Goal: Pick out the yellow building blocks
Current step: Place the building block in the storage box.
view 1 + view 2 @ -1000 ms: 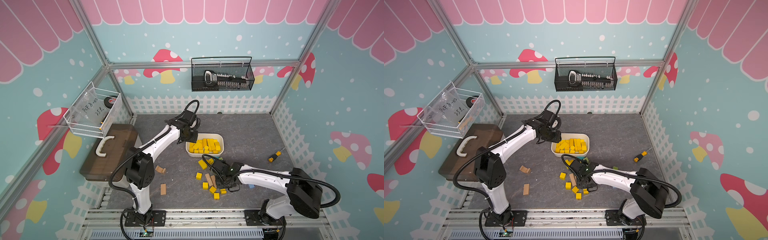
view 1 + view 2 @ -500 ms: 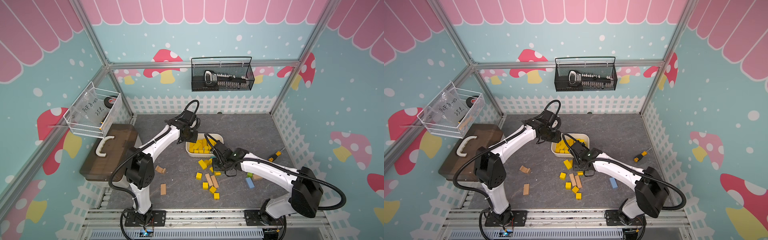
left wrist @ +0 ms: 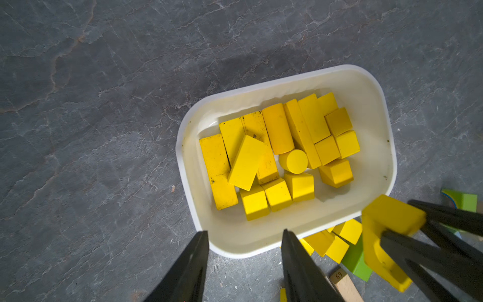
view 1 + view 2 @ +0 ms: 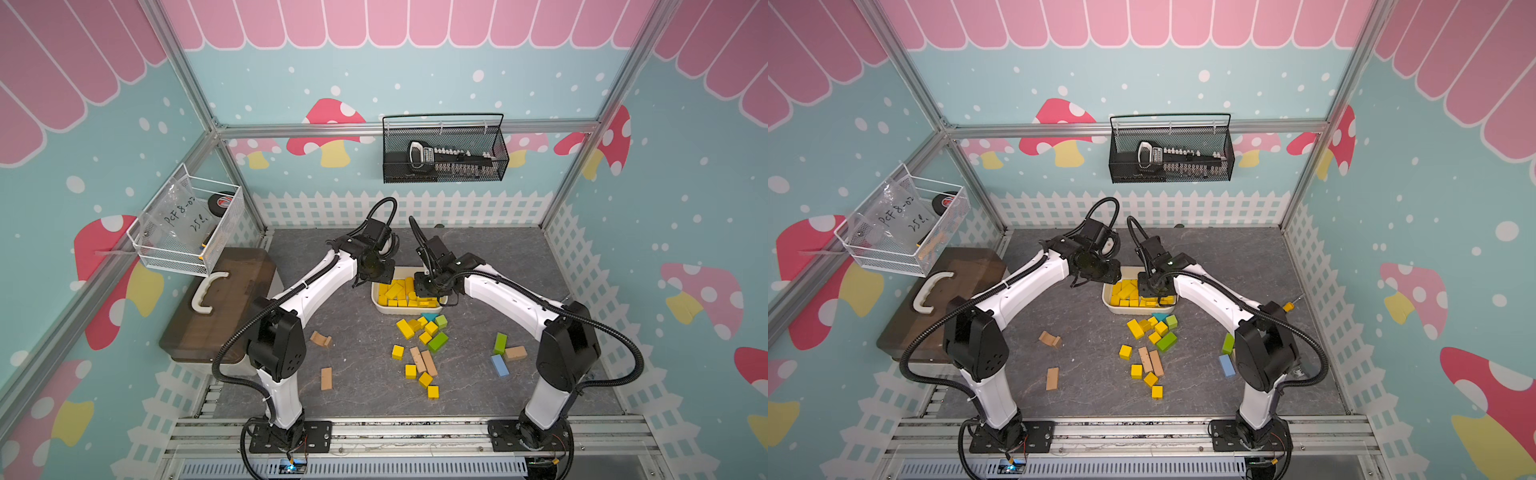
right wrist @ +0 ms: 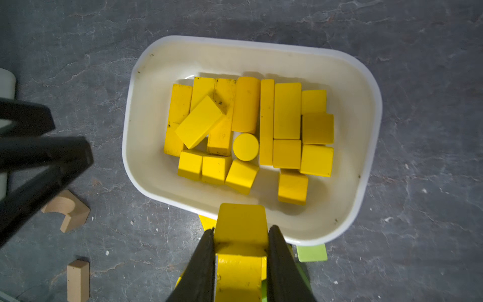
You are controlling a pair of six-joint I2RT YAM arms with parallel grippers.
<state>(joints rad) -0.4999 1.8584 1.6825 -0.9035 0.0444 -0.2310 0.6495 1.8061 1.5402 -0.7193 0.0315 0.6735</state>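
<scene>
Moved right tool (image 5: 242, 230) from pile (image 4: 419, 328) to above white tray (image 5: 366, 104) rim | kept clamped on yellow arch block (image 5: 241, 219) | held left tool (image 3: 245, 232) parted, empty | release judged next

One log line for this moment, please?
right hand: gripping yellow arch block above edge of white tray | left hand: open, empty

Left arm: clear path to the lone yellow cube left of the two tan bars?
Probably yes. The left fingers are open and empty, the yellow cube sits alone on bare mat, and the right fingers hold a yellow block over the tray.
</scene>
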